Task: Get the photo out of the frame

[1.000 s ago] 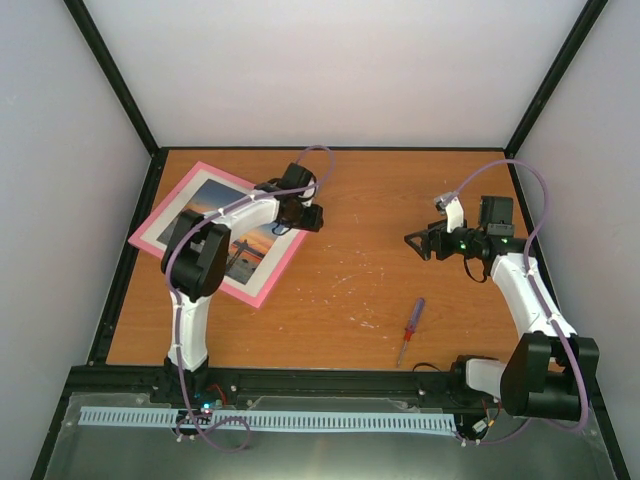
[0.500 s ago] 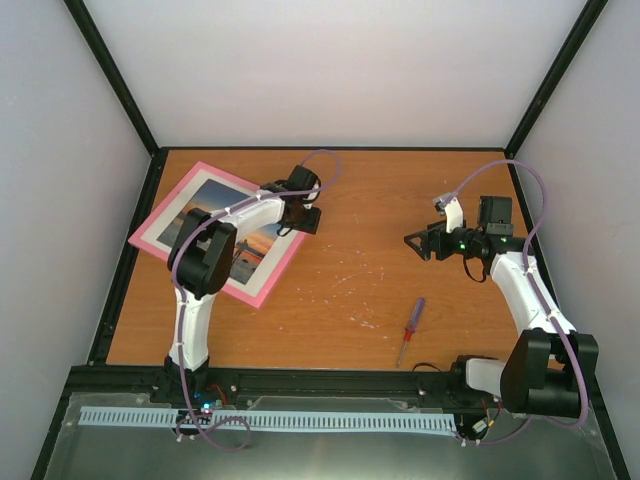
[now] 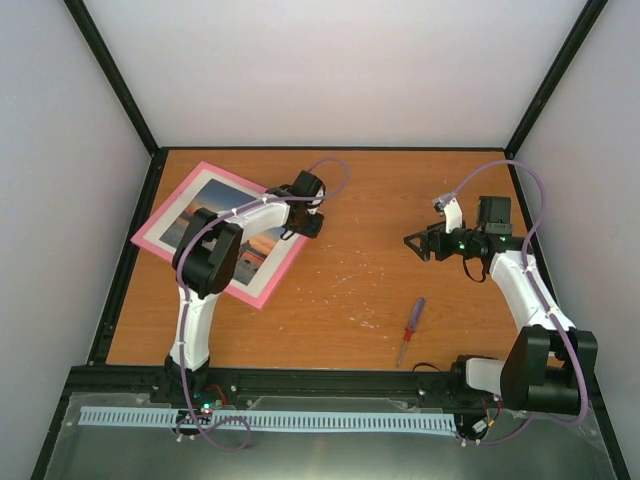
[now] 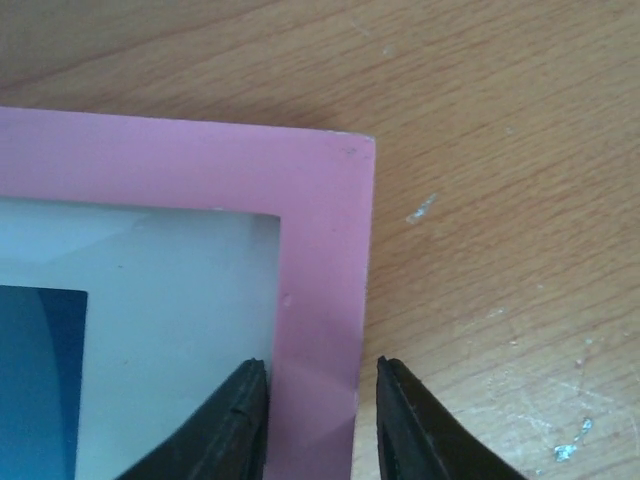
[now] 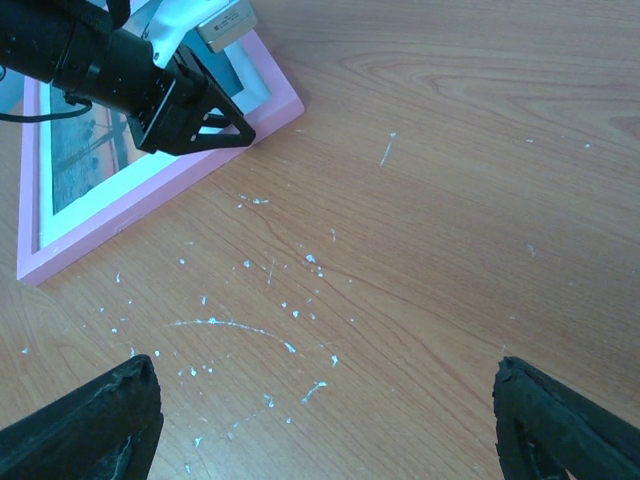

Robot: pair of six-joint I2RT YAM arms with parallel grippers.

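The pink frame [image 3: 170, 212] lies flat at the far left of the wooden table [image 3: 400, 190], turned at an angle to its edges. The photo [image 3: 205, 205], an orange sunset over blue water, sits inside it behind a pale mat [image 4: 170, 300].

The left arm reaches across the frame, with the left gripper [image 4: 315, 420] at the frame's right corner. In the left wrist view its two dark fingers [image 4: 230, 430] straddle the pink border: one is over the mat side, the other over the bare wood just outside the edge. The gap between them is narrow, only a little wider than the border. From this angle it cannot be told whether they press on the frame or merely stand beside it.

The right gripper [image 3: 415, 243] hangs above the right half of the table, well apart from the frame and pointing toward it. Its fingers [image 5: 100, 420] are spread wide with nothing between them; below them the wood is flecked with white scratches.

A screwdriver [image 3: 410, 330] with a purple and red handle lies on the table near the right arm's base.
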